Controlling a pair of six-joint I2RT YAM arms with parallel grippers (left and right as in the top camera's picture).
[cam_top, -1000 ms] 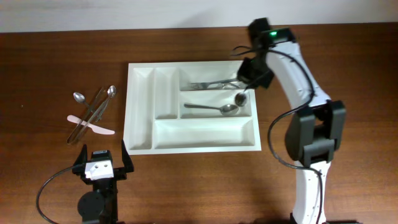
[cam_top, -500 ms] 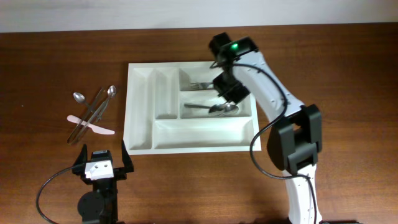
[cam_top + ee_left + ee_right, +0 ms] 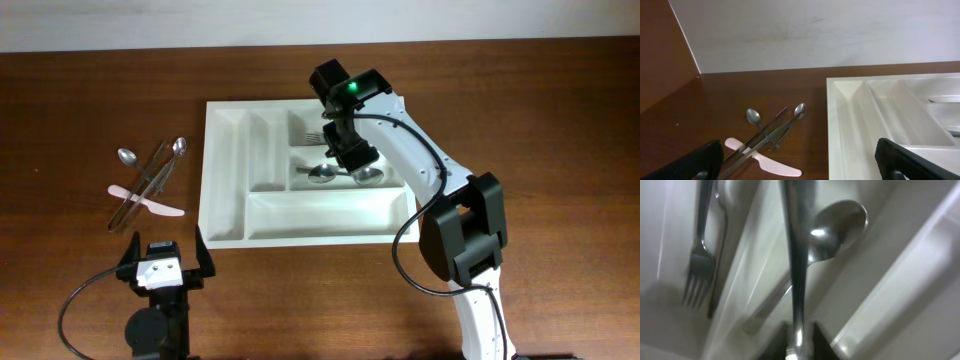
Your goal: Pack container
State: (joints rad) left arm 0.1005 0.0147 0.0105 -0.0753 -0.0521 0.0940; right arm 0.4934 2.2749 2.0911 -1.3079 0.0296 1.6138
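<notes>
Overhead, white cutlery tray (image 3: 320, 215) mid-desk (image 3: 560, 120), right gripper (image 3: 343, 160) over its 1 o'clock compartments, loose cutlery (image 3: 148, 180) at tray's 9 o'clock; left wrist, left gripper (image 3: 802, 169) jaws apart; right wrist, jaws opening around spoon (image 3: 796, 255) handle, second spoon (image 3: 840, 220) beneath, fork (image 3: 700, 265) at 9 o'clock.

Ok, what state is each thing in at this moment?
right gripper: opening around a spoon handle.
held spoon: just being released, over the tray's spoon compartment.
second spoon: lying in that compartment.
forks: lying in the upper compartment.
cutlery tray: partly filled, three compartments empty.
left gripper: open, empty.
loose cutlery: unpacked, on the table left of the tray.
</notes>
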